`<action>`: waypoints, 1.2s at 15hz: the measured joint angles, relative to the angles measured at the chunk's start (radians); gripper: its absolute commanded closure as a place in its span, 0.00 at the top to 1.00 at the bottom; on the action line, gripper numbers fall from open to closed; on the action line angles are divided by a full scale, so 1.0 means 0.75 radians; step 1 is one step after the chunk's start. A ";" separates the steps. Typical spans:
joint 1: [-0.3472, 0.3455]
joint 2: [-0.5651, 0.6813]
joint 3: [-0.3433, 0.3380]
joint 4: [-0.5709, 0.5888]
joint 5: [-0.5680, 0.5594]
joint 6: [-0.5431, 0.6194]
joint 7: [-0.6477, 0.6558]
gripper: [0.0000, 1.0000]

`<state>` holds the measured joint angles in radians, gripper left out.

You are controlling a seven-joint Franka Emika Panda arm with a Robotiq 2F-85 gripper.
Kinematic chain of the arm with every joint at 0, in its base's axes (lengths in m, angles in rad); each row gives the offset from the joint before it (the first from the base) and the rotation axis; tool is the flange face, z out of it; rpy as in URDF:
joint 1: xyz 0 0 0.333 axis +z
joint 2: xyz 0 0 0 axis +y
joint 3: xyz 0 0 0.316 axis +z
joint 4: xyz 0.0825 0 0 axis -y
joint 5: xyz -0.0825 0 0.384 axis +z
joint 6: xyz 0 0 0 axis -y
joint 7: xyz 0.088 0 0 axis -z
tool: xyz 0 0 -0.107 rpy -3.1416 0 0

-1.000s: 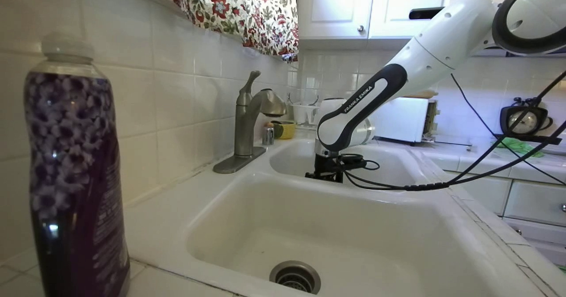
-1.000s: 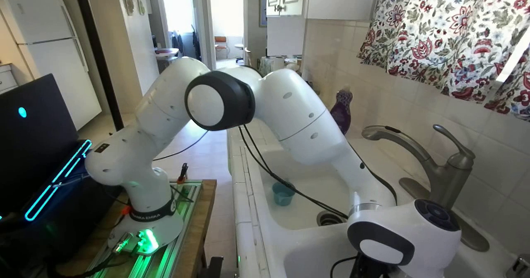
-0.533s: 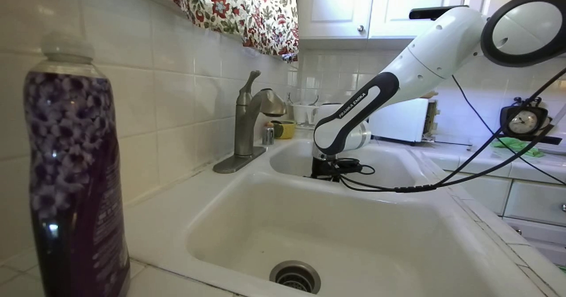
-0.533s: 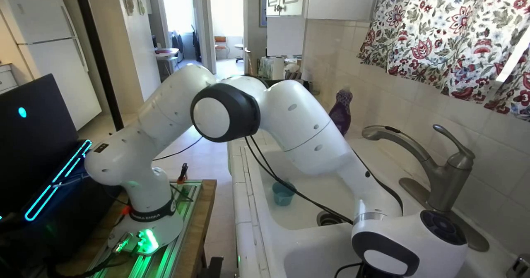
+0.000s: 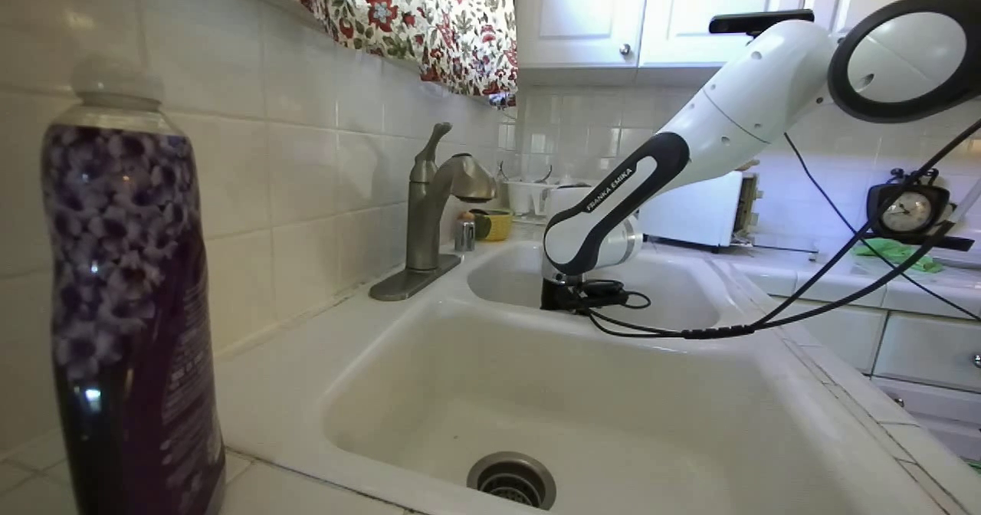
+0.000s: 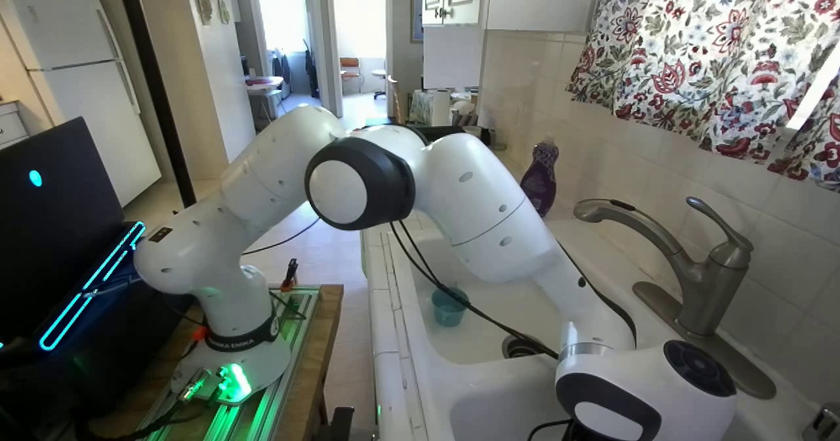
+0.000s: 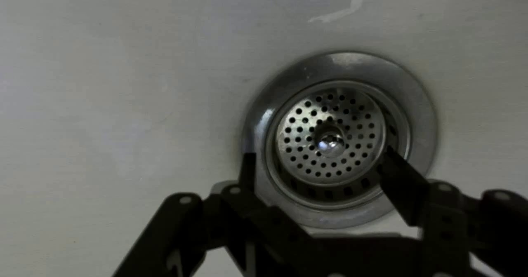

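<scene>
Perforated strainer (image 7: 330, 137) sits in the sink drain (image 7: 346, 64) under the jaws, which I see released, spread apart toward its eight and four o'clock in the wrist view.

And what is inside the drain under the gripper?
In the drain sits a perforated strainer with a central knob. Anything under the strainer is covered; the gripper partly hides the drain.

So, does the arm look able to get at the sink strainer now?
Probably yes: in the wrist view, the open gripper points toward the strainer, and nothing visible covers its knob.
</scene>
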<state>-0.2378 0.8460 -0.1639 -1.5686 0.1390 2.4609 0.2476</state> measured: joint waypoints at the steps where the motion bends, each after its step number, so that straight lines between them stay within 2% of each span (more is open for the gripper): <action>1: -0.001 0.002 0.000 0.000 0.002 0.000 0.000 0.67; 3: -0.004 0.006 0.003 0.000 0.009 0.001 0.000 0.62; 4: -0.006 0.007 0.006 0.000 0.017 0.002 0.000 0.66; 7: -0.011 0.010 0.018 0.000 0.031 0.005 0.000 0.65; 11: -0.012 0.010 0.031 0.000 0.041 0.014 0.000 0.57; 14: -0.012 0.011 0.033 0.000 0.041 0.017 0.000 0.48; 18: -0.015 0.017 0.033 0.001 0.042 0.032 0.000 0.47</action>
<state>-0.2488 0.8588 -0.1394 -1.5680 0.1706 2.4846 0.2477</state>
